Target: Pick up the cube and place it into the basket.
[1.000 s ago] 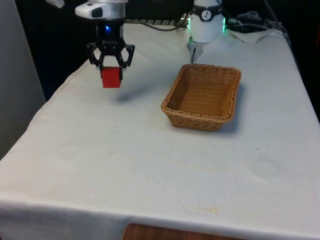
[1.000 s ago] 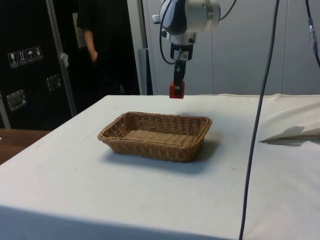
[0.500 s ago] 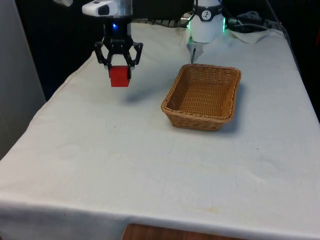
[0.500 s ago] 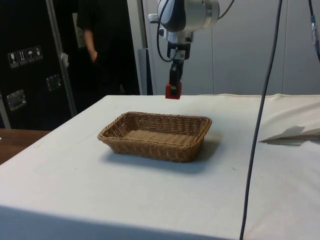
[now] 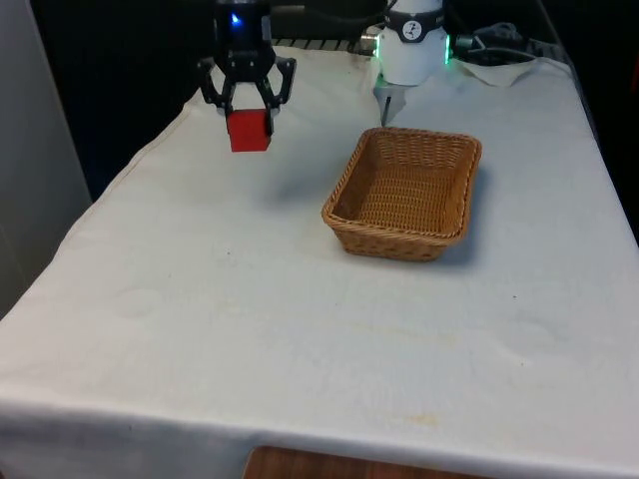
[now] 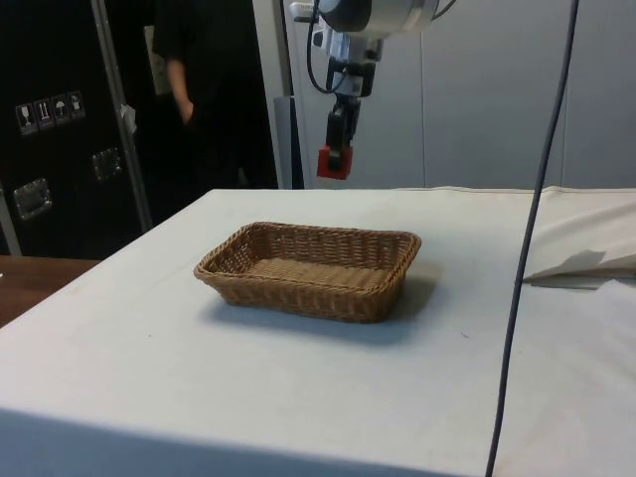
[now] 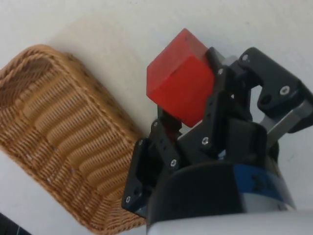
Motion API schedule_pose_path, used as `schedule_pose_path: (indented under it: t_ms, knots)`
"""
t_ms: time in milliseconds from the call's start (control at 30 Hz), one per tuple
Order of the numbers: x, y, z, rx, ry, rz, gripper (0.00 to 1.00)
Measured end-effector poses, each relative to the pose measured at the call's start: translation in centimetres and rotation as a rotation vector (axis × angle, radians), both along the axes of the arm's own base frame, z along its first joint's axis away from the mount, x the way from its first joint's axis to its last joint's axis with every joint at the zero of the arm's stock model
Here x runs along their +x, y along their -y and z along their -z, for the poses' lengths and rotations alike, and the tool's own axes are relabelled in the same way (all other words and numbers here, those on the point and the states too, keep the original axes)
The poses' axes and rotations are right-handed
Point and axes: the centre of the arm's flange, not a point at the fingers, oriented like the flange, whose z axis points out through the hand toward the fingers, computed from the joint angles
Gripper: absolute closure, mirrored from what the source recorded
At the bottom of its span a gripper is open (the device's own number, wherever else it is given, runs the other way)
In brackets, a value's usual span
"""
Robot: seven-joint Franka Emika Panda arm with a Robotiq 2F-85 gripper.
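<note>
My black gripper (image 5: pixel 249 117) is shut on a red cube (image 5: pixel 249 132) and holds it well above the white cloth, on the front view's left of the wicker basket (image 5: pixel 404 195). From the side, the cube (image 6: pixel 331 162) hangs in the gripper (image 6: pixel 335 152) above and behind the basket (image 6: pixel 309 268). In the wrist view the cube (image 7: pixel 181 77) sits clamped between the fingers (image 7: pixel 213 100), and the basket (image 7: pixel 58 137) lies below and to one side, with nothing in it.
A person in dark clothes (image 6: pixel 189 70) stands behind the table by the dark cabinets. A cable (image 6: pixel 532 219) hangs down across the side view. A crumpled fold of white cloth (image 6: pixel 586 266) lies at the table's end.
The gripper has risen with the cube and shifted towards the basket, to the front view's right. The basket has not moved.
</note>
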Motion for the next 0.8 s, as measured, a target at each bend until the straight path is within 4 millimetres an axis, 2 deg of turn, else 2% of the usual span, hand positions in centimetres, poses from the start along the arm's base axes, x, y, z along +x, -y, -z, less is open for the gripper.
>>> schedule_pose_path:
  t_ms: [233, 800]
  knots:
    - [0.1, -1.6, -2.5, 0.022, 0.038, 0.010, 0.98]
    - [0.7, -5.2, -6.4, 0.059, 0.052, 0.018, 0.98]
